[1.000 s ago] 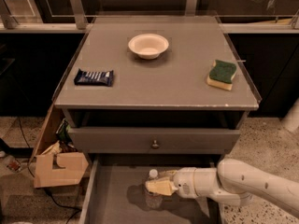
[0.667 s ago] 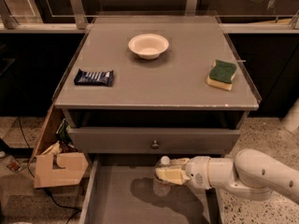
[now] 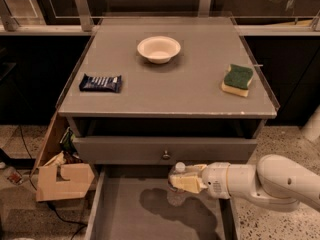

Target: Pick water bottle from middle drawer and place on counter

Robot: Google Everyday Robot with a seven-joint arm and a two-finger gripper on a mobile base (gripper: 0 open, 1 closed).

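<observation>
Just below centre frame, the tool [image 3: 184,182] pinches the water bottle [image 3: 178,170], cap up, over the middle drawer [image 3: 120,209].

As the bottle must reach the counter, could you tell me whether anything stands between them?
The gripper holds the water bottle over the middle drawer. The closed drawer front above and the front edge of the counter stand between; it likely must rise over them. The bowl, snack bar and sponge sit farther back.
</observation>
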